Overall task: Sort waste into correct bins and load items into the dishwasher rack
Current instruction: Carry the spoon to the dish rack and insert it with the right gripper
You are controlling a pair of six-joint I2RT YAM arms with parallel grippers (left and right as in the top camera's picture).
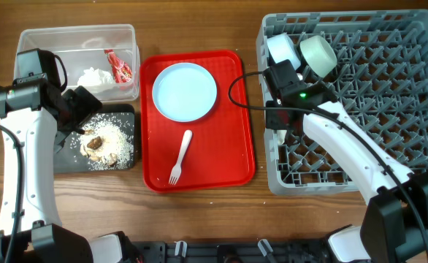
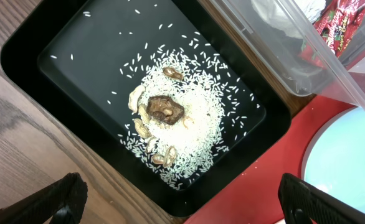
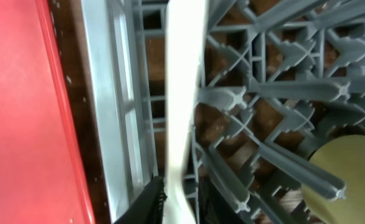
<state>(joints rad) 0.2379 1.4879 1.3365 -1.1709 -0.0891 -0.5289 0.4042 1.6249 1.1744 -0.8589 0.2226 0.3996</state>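
The grey dishwasher rack (image 1: 389, 109) stands at the right and holds a light blue bowl (image 1: 281, 48) and a pale green bowl (image 1: 318, 53) in its far left corner. My right gripper (image 1: 278, 117) is over the rack's left edge, opening around a white spoon (image 3: 184, 93) that lies along the pegs (image 3: 232, 99). The light blue plate (image 1: 185, 90) and white fork (image 1: 180, 156) lie on the red tray (image 1: 232, 146). My left gripper (image 2: 182, 211) is open and empty above the black tray (image 2: 76, 43), which holds rice and brown scraps (image 2: 164, 109). The clear tub (image 1: 68, 36) holds tissue (image 1: 96, 77) and the red wrapper (image 1: 119, 66).
A pale yellowish round object (image 3: 350, 165) sits among the rack pegs in the right wrist view. The red tray (image 3: 20, 112) edge lies just left of the rack wall. Bare wooden table (image 1: 199, 219) runs along the front.
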